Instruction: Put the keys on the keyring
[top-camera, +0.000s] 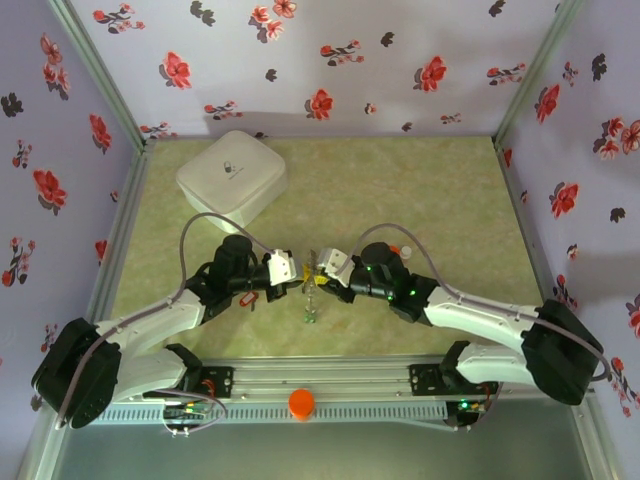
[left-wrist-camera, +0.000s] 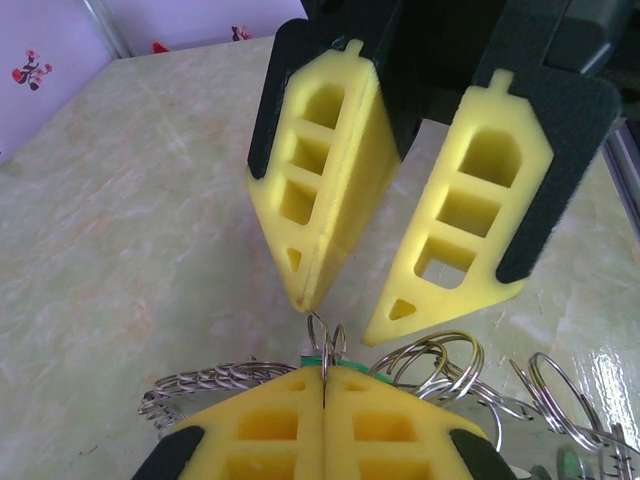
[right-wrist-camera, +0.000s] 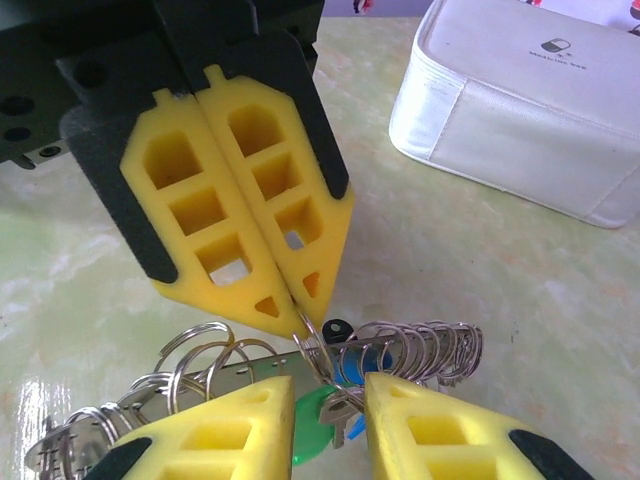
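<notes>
Where pinched in the clenched left claw (left-wrist-camera: 324, 378), stands as one upright loop of the keyring (left-wrist-camera: 325, 340). Dangles above the table (left-wrist-camera: 150, 200), long axis crosswise to both claws, toward the near edge. Straddles green-tagged keys (right-wrist-camera: 318, 440): right claw (right-wrist-camera: 330, 392), released.

The left arm (top-camera: 150, 325) and right arm (top-camera: 490, 322) are clad in white shells with black joints — grey cables (top-camera: 184, 245) are looped alongside, green lights (top-camera: 385, 290) are lit, and fingers (left-wrist-camera: 320, 180) are moulded yellow, backed black.
</notes>
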